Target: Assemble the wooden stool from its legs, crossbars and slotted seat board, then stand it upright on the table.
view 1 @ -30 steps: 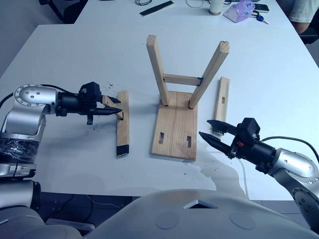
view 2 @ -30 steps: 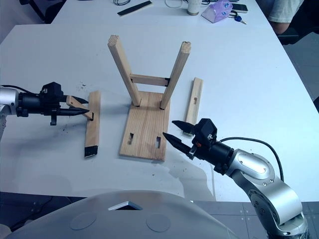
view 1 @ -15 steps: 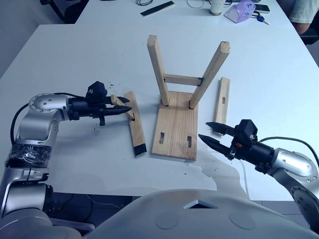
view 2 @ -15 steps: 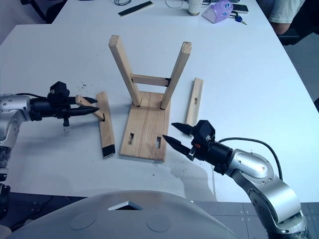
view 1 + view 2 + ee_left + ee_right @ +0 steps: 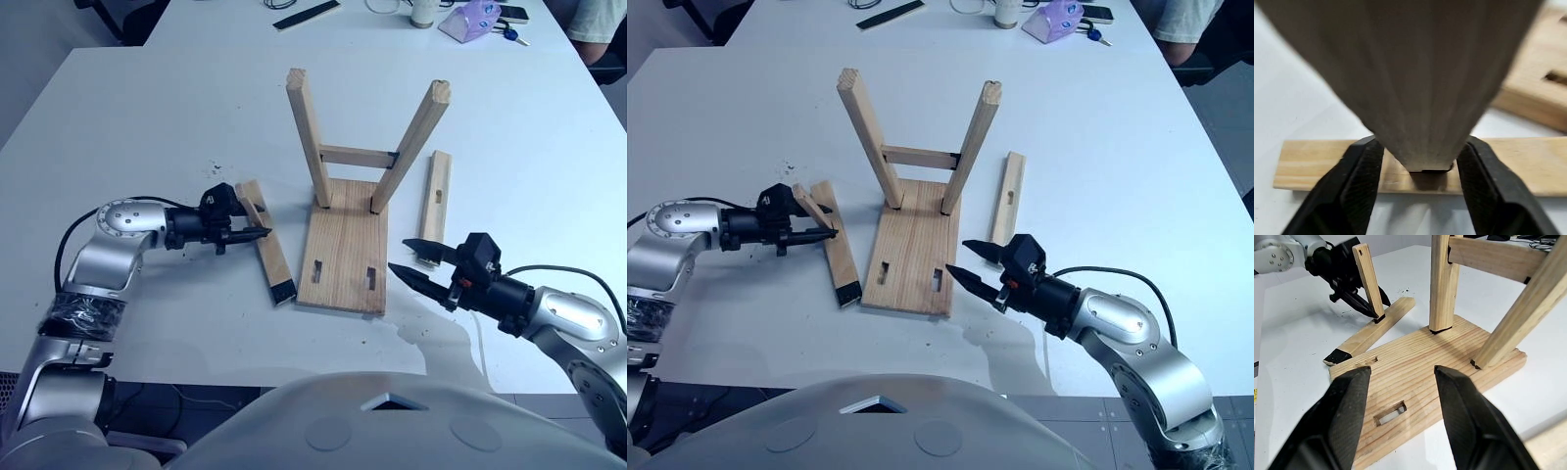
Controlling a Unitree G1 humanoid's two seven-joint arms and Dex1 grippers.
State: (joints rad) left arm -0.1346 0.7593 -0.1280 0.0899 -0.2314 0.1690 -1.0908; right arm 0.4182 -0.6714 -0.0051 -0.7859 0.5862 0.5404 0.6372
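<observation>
From the head, the left claw (image 5: 257, 233) pinches a short crossbar (image 5: 807, 203) that stands tilted in a loose leg (image 5: 269, 250). This leg lies flat on the table (image 5: 147, 117), its length running across the claw's tips. The right claw (image 5: 403, 256) is spread, its tips just beside the seat board (image 5: 338, 250), which lies flat with two legs upright at its far end.

Left wrist: both fingers (image 5: 1359, 181) press the crossbar's foot at the leg.

Right wrist: the board's slot (image 5: 1390, 412) lies just ahead of the spread claw.

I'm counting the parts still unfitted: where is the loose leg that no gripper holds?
The loose leg lies flat on the table to the robot's right of the seat board, just beyond the open right gripper.
</observation>
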